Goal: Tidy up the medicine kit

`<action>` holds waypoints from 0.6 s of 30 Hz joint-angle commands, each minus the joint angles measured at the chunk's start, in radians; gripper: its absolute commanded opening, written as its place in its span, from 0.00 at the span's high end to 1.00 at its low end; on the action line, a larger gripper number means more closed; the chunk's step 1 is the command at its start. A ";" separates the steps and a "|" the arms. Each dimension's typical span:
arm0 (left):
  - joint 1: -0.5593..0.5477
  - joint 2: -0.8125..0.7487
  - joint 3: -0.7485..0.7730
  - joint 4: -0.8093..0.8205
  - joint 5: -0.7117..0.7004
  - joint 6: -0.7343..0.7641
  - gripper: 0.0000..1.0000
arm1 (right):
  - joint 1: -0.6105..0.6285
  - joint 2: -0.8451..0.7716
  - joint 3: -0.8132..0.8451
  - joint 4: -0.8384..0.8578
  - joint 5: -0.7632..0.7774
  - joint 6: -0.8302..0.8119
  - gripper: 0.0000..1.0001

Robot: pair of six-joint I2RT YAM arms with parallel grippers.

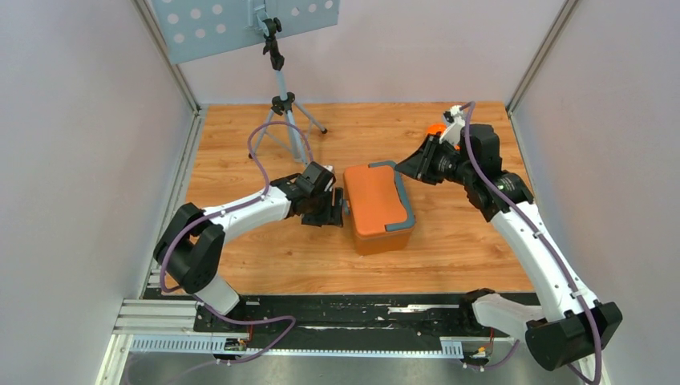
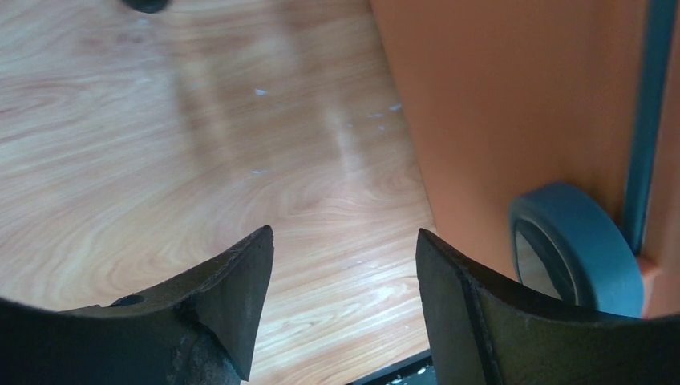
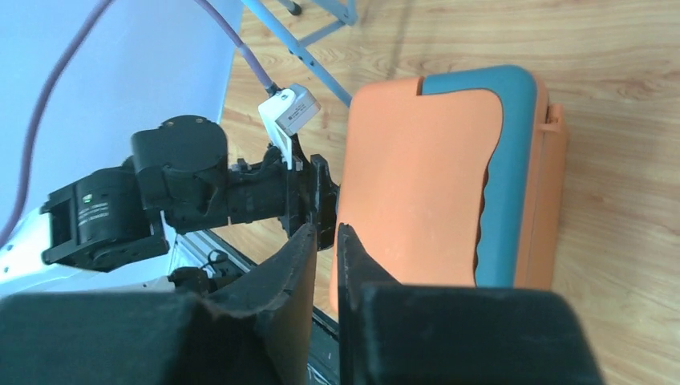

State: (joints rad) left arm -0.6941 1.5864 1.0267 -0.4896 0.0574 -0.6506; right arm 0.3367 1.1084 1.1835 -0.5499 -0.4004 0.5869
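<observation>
The orange medicine kit box with a grey-blue trim stands closed in the middle of the wooden table. My left gripper is open and empty, right beside the box's left side. In the left wrist view the box's orange wall and a blue round latch lie to the right of the jaws. My right gripper hovers at the box's back right corner, jaws nearly together with nothing between them. The right wrist view looks down on the lid.
A camera tripod stands at the back left with a perforated board above it. A small orange object lies behind my right wrist. Walls close both sides. A black rail runs along the front.
</observation>
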 commanded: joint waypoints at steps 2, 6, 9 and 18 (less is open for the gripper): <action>-0.063 -0.006 0.021 0.090 0.057 -0.010 0.26 | 0.007 0.074 0.028 -0.046 0.026 -0.021 0.91; -0.095 0.002 0.025 0.092 0.063 -0.015 0.25 | 0.047 0.167 0.058 -0.047 0.042 -0.025 1.00; -0.097 -0.021 0.020 0.054 0.050 -0.014 0.24 | 0.092 0.225 0.078 -0.046 0.048 -0.029 1.00; -0.039 -0.208 -0.080 -0.010 0.005 -0.026 0.24 | 0.153 0.326 0.109 -0.047 0.077 -0.053 1.00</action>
State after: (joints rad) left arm -0.7750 1.4700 0.9741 -0.4797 0.0772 -0.6552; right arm 0.4900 1.4254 1.2381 -0.6098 -0.3496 0.5632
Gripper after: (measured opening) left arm 0.764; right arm 0.003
